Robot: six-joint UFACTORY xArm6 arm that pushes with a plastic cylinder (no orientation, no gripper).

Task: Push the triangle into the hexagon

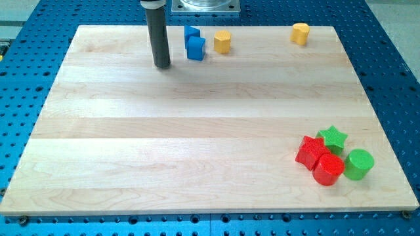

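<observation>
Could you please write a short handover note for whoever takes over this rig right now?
My tip rests on the board near the view's top, just left of the two blue blocks, apart from them. The yellow hexagon sits right of the blue blocks with a small gap. The rear blue block is the triangle. Done: no contact yet. Left: push the triangle rightward into the hexagon.
</observation>
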